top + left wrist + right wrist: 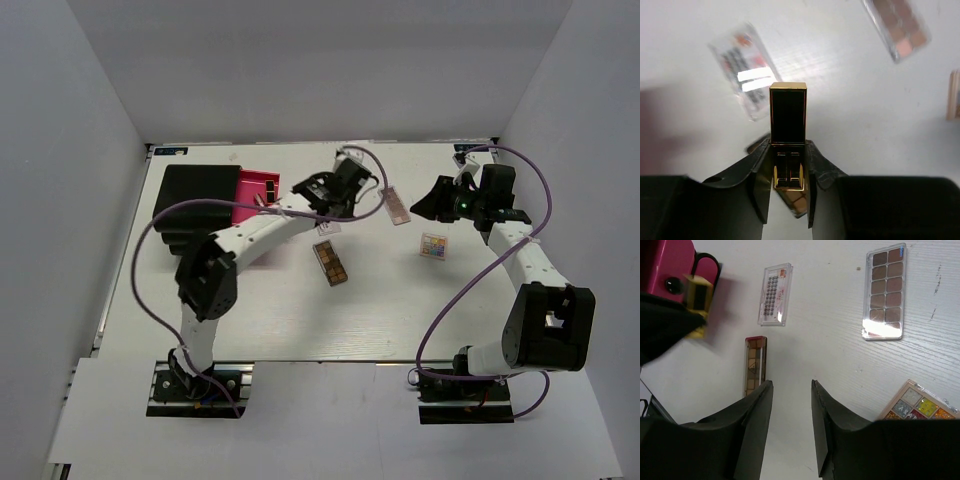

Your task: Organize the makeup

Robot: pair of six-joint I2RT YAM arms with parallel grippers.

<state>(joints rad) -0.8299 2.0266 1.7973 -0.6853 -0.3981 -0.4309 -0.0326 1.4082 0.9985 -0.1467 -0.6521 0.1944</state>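
Barely begun: one lipstick in hand, most of the rest loose on the table.
Left gripper (788, 150) clamps the glossy black, gold-edged lipstick tube (788, 112) just right of the black-and-pink case (200, 195); right gripper (790, 390) hangs spread, empty. Right of the case, apparently unsorted: long clear-lidded brown palette (886, 292), narrower bronze palette (755, 365), flat transparent packet (776, 295), small square multicoloured palette (917, 402).

Robot lab test cell: plain white walls (70, 150) box in a white counter (300, 320), w/ 2 arms, left (255, 232) & right (530, 265), bolted at near edge, purple cables (134, 275) looping.
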